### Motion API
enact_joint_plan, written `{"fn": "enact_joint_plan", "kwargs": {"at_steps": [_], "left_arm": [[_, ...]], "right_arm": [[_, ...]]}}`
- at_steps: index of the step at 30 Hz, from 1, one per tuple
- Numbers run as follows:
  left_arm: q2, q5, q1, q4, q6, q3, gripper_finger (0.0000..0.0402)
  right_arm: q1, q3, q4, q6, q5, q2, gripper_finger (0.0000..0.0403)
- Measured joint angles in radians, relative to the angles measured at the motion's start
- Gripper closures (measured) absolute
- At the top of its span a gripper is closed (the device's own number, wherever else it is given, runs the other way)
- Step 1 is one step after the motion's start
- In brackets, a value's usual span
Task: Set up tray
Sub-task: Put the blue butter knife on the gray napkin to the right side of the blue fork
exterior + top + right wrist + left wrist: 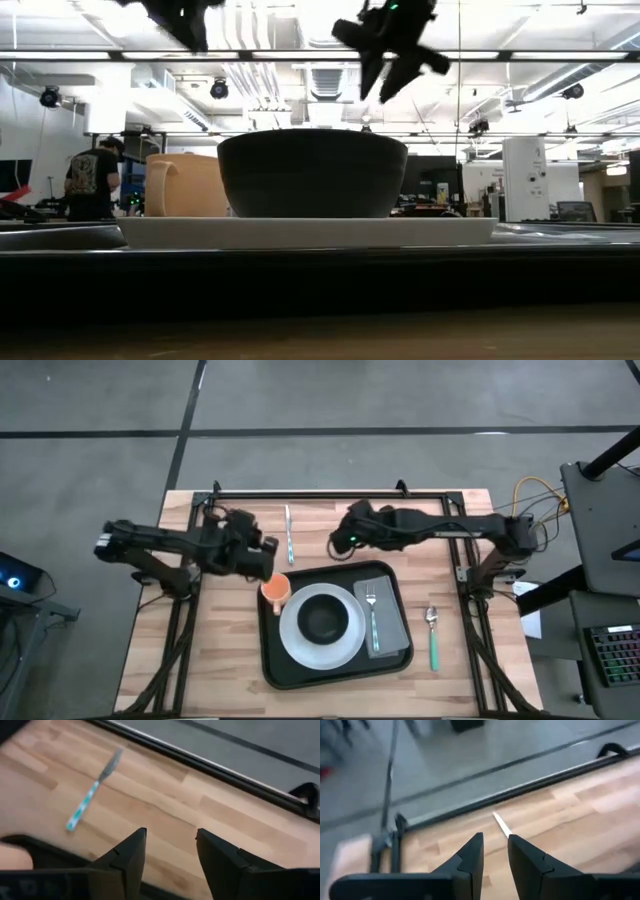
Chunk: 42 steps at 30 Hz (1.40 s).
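Observation:
The black tray lies in the middle of the table. On it a white plate carries a black bowl; an orange cup stands at its far left corner, and a fork lies on a grey napkin at its right. A teal-handled knife lies flat on the wood beyond the tray. My left gripper hovers left of the knife, open a little, with nothing in it. Right of the knife, my right gripper hangs open and holds nothing.
A green-handled spoon lies on the wood right of the tray. A black frame rail runs along the table's far edge. In the low view a person stands far off in the room behind.

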Motion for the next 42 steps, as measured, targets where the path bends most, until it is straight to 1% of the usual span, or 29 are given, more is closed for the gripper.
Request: {"fn": "enact_joint_plan", "kwargs": {"at_steps": [2,5,7,8,9,11,15,18,21,24,27,30,32,36,42], "left_arm": [[-0.051,0.082,0.068,0.136,0.043,-0.114,0.0331],[-0.115,0.279,0.190,0.433,0.208,-0.269,0.0331],[-0.133,0.413,0.265,0.645,0.308,-0.353,0.0331],[-0.135,0.460,0.306,0.748,0.344,-0.389,0.0331],[-0.135,0.488,0.343,0.818,0.371,-0.418,0.0331],[-0.116,0.503,0.405,0.879,0.385,-0.449,0.0331],[-0.057,0.499,0.519,0.892,0.410,-0.449,0.0331],[0.016,0.510,0.560,0.899,0.426,-0.408,0.0331],[0.097,0.540,0.565,0.912,0.488,-0.331,0.0331],[0.192,0.570,0.562,0.890,0.533,-0.237,0.0325],[0.292,0.578,0.560,0.803,0.541,-0.140,0.0307],[0.387,0.578,0.561,0.659,0.483,-0.065,0.0284],[0.432,0.578,0.561,0.591,0.443,-0.028,0.0267],[0.460,0.575,0.556,0.592,0.370,-0.009,0.0244],[0.476,0.570,0.556,0.620,0.235,-0.051,0.0237]], "right_arm": [[0.015,-0.002,-0.034,-0.006,-0.009,-0.033,0.0232],[0.041,-0.005,-0.075,-0.003,-0.019,-0.076,0.0227],[0.052,-0.005,-0.067,-0.009,-0.019,-0.104,0.0227],[0.058,-0.005,-0.064,-0.018,-0.018,-0.114,0.0227],[0.064,-0.003,-0.060,-0.027,-0.014,-0.121,0.0227],[0.076,-0.003,-0.060,-0.041,-0.015,-0.134,0.0227],[0.105,-0.003,-0.061,-0.034,-0.019,-0.152,0.0227],[0.124,-0.003,-0.062,-0.024,-0.017,-0.152,0.0227],[0.138,-0.003,-0.065,-0.025,-0.018,-0.149,0.0227],[0.141,-0.003,-0.065,-0.021,-0.018,-0.146,0.0227],[0.139,-0.003,-0.066,-0.020,-0.018,-0.144,0.0227],[0.142,-0.003,-0.067,-0.025,-0.018,-0.148,0.0228],[0.143,-0.003,-0.067,-0.038,-0.018,-0.150,0.0230],[0.148,-0.003,-0.069,-0.059,-0.018,-0.156,0.0235],[0.161,-0.003,-0.069,-0.085,-0.029,-0.163,0.0245]]}}
